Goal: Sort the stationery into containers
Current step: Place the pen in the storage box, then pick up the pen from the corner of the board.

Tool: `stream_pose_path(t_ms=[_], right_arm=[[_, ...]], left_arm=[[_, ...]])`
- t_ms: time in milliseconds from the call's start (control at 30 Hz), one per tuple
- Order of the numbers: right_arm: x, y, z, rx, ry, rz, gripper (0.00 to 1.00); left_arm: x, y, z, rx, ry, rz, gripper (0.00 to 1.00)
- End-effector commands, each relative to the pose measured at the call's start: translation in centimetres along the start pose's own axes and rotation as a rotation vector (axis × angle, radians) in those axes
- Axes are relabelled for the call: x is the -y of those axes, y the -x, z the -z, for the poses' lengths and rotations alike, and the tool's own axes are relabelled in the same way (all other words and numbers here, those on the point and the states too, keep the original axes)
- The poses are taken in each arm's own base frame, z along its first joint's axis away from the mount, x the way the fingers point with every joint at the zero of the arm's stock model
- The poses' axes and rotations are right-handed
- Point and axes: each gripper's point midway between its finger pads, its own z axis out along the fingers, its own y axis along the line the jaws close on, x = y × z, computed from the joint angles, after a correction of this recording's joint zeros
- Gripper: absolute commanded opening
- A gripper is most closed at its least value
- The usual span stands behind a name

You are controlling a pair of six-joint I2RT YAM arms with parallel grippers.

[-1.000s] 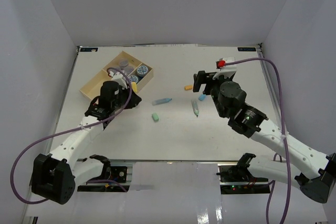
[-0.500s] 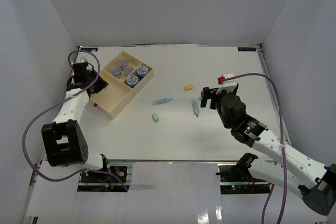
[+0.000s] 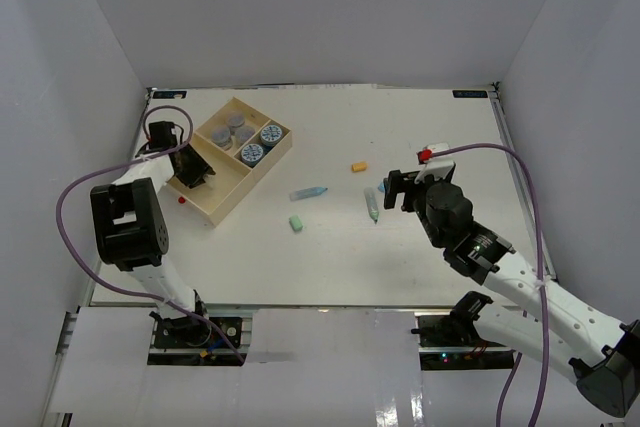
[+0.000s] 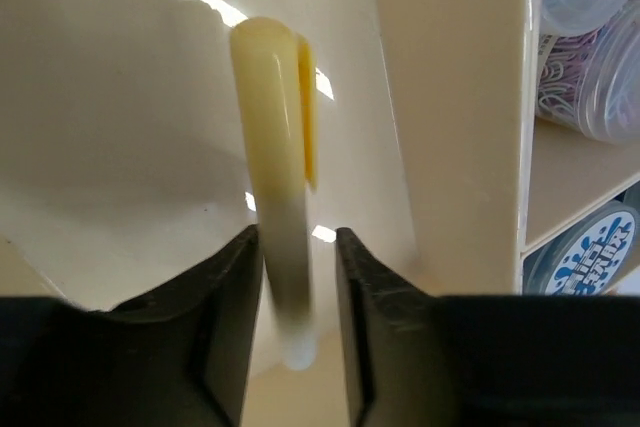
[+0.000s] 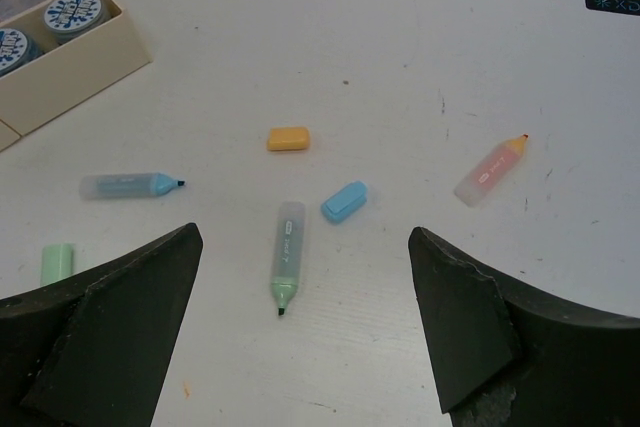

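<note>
A yellow marker (image 4: pixel 275 177) stands between the fingers of my left gripper (image 4: pixel 298 247), over the long section of the pale-wood tray (image 4: pixel 470 117). It leans on the left finger, with a slim gap to the right one. In the top view this gripper (image 3: pixel 190 169) hangs over the tray (image 3: pixel 222 209). Clear jars of paper clips and two jars with blue-and-white lids (image 4: pixel 585 252) fill the smaller sections. My right gripper (image 5: pixel 303 235) is open above a green marker (image 5: pixel 287 259) and a blue cap (image 5: pixel 344 201), holding nothing.
On the table lie a blue marker (image 5: pixel 128 185), a green cap (image 5: pixel 57 263), an orange cap (image 5: pixel 288 139) and a pink marker (image 5: pixel 490 171). A small red piece (image 3: pixel 181 201) sits by the tray's near-left wall. Purple cables loop beside both arms.
My left arm has folded back to the left, and its gripper now hangs over the tray's long section. Its jaws have eased off the yellow marker. The right gripper has drawn back slightly.
</note>
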Motion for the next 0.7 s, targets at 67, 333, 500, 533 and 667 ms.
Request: stream_pose_path(t_ms=[67, 333, 500, 533, 667], right_arm=[[-0.1, -0.5, 0.0, -0.036, 0.007, -0.009, 0.9], [0.2, -3.7, -1.2, -0.198, -0.029, -0.011, 0.9], [2.0, -6.0, -2.5, -0.314, -0.096, -0.058, 0.92], [2.6, -6.3, -2.7, -0.331, -0.112, -0.075, 0.93], [6.7, -7.9, -4.5, -0.402, -0.246, -0.16, 0.98]], left_arm=[[1.3, 2.5, 1.2, 0.057, -0.048, -0.001, 0.6], [2.3, 3.1, 4.1, 0.104, -0.1, -0.024, 0.87], [5.0, 3.9, 10.0, 0.222, -0.221, -0.121, 0.93], [5.8, 3.8, 11.1, 0.242, -0.268, -0.151, 0.94], [8.2, 2.4, 14.9, 0.333, -0.43, -0.285, 0.95]])
